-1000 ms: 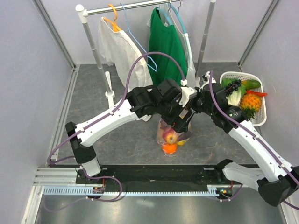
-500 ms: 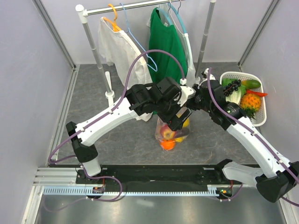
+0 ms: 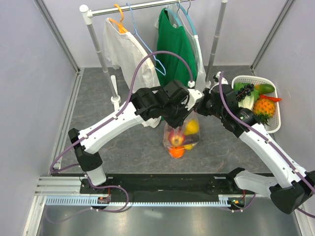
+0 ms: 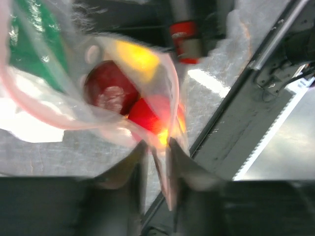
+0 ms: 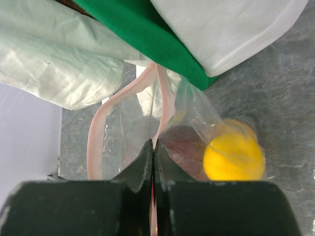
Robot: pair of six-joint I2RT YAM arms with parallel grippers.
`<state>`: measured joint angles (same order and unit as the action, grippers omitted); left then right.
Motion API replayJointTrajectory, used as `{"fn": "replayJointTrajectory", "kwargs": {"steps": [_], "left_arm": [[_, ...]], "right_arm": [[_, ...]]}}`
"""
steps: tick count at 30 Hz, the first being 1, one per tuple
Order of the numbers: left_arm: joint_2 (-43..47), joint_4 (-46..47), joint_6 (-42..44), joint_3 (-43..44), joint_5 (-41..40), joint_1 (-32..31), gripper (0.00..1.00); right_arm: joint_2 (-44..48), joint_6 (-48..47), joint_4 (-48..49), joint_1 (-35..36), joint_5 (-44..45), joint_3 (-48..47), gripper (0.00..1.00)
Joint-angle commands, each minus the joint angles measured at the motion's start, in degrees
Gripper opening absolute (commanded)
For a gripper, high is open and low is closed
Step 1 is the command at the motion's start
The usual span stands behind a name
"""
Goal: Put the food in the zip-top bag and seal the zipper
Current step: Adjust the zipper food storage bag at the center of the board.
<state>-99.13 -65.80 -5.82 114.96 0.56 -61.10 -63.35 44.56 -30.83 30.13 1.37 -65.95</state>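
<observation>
The zip-top bag (image 3: 180,138) hangs above the floor between both grippers, holding food: a yellow fruit (image 3: 192,128), a red one (image 3: 175,140) and an orange one (image 3: 177,152). My right gripper (image 3: 199,109) is shut on the pink zipper (image 5: 96,137) at the bag's top edge; its wrist view shows the jaws (image 5: 154,145) pinched on the strip beside the yellow fruit (image 5: 231,157). My left gripper (image 3: 181,119) is at the bag's other side. In the blurred left wrist view its jaws (image 4: 156,160) stand narrowly apart with the pink edge (image 4: 165,172) between them, a slit of floor showing.
A white basket (image 3: 273,124) at the right holds more food, among it a pineapple (image 3: 265,107) and dark grapes (image 3: 246,91). Behind the arms a clothes rack carries a green shirt (image 3: 174,46) and a white shirt (image 3: 125,44); its post (image 3: 115,101) stands left.
The left gripper's jaws have narrowed from wide open around the bag's edge and drawn back up-left. The bag has risen slightly and the yellow fruit with it.
</observation>
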Motion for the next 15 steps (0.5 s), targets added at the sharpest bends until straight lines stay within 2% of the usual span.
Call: {"fn": "replayJointTrajectory", "kwargs": {"steps": [1,2,3,5,6,7,8,9,11,14,15], "left_arm": [[0.78,0.24,7.3,1.15,-1.0,2.12,0.16],[1.91,-0.03,8.1,0.71,-0.82,2.47,0.05],[2.45,-0.29,9.24,0.1,2.92,2.74,0.02],[4.98,-1.34,14.68,-0.52,10.21,4.4,0.02],[6.31,-1.44,16.79,-1.92,17.65,5.02,0.02],[7.54,-1.26,20.99,-2.89,20.16,5.29,0.02],[10.33,-0.83,23.03,-3.85,21.4,5.38,0.02],[11.49,-0.56,26.62,-5.86,22.98,5.47,0.02],[15.08,-0.38,30.68,-7.63,25.1,6.43,0.02],[20.01,-0.99,39.99,-11.67,31.49,9.24,0.02],[21.6,-1.61,47.41,-12.64,32.39,9.59,0.02]], "right_arm": [[2.88,-4.03,0.86,-0.68,2.32,-2.43,0.06],[3.58,-5.6,0.68,-1.21,1.63,-2.43,0.09],[3.85,-7.1,-0.45,-1.74,0.32,-3.12,0.15],[4.2,-13.59,-2.03,-3.84,-3.28,-4.35,0.28],[4.38,-16.58,-3.52,-4.89,-5.91,-5.75,0.39],[5.33,-23.74,-3.88,-7.43,-12.98,-5.94,0.44],[6.21,-27.12,-3.71,-8.93,-17.06,-5.68,0.51],[7.01,-30.55,-3.54,-11.91,-21.54,-4.29,0.62],[8.94,-37.76,-4.23,-14.21,-29.99,-2.79,0.74],[10.18,-46.55,-6.87,-16.07,-36.5,-1.46,0.79],[11.22,-49.1,-6.96,-16.24,-38.44,-0.85,0.81]]}}
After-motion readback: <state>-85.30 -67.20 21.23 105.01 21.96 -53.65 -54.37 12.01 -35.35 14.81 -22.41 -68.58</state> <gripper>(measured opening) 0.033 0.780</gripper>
